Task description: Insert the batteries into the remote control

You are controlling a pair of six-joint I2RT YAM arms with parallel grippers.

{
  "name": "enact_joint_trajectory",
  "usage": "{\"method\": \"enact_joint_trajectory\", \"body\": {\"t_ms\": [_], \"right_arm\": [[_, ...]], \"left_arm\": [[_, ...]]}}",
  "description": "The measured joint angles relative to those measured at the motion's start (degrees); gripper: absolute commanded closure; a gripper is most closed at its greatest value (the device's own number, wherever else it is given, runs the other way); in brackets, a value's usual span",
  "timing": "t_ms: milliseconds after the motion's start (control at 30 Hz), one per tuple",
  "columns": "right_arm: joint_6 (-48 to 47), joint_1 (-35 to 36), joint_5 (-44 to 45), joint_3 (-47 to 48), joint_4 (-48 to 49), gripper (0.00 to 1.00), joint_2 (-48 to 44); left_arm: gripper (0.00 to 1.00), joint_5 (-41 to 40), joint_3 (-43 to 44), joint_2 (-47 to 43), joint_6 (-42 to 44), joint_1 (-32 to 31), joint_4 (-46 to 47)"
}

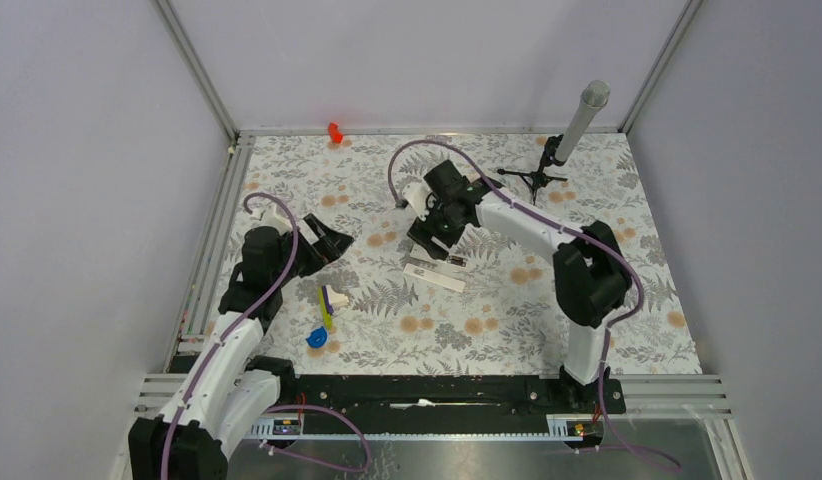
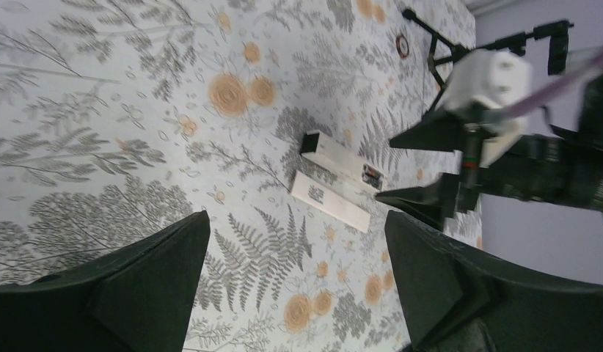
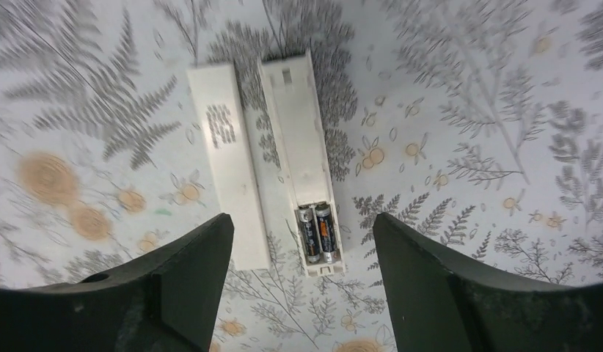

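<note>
The remote control [image 3: 295, 139] lies back-up on the floral mat, its compartment open. Two dark batteries [image 3: 318, 233] sit side by side in the compartment at its near end. A separate white cover [image 3: 227, 161] with grey marks lies alongside it, on the side nearer me. My right gripper [image 3: 302, 224] is open and empty, hovering just above the battery end, one finger on each side. In the top view the remote [image 1: 435, 261] lies at mid-table under the right gripper [image 1: 432, 238]. My left gripper [image 1: 327, 243] is open and empty, to the remote's left, and sees it [image 2: 342, 163] ahead.
A yellow-white-blue toy cluster [image 1: 325, 315] lies near the left arm. A microphone on a black tripod [image 1: 567, 140] stands at the back right, with a small black ring [image 2: 403, 45] near it. A red object [image 1: 335, 131] sits at the back edge.
</note>
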Motion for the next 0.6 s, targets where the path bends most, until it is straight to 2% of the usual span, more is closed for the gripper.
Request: {"method": "enact_joint_trajectory", "body": {"t_ms": [167,333,600], "right_arm": [[9.51,-0.02,-3.67,-4.0,8.2,0.34,-7.8],[14.84,0.83,-9.18,-8.5,13.77,0.31,-8.9],[15.28,6.8,-8.31,-7.58,13.05,0.33,-2.08]], "left_arm": [[0.01,-7.32,1.14,-4.87,1.86,0.02,-2.56],[0.01,-11.82,3.32,-5.75,2.51,0.31,-3.39],[0.02,-14.47,3.32,-7.8,1.62,0.68,-5.97]]}}
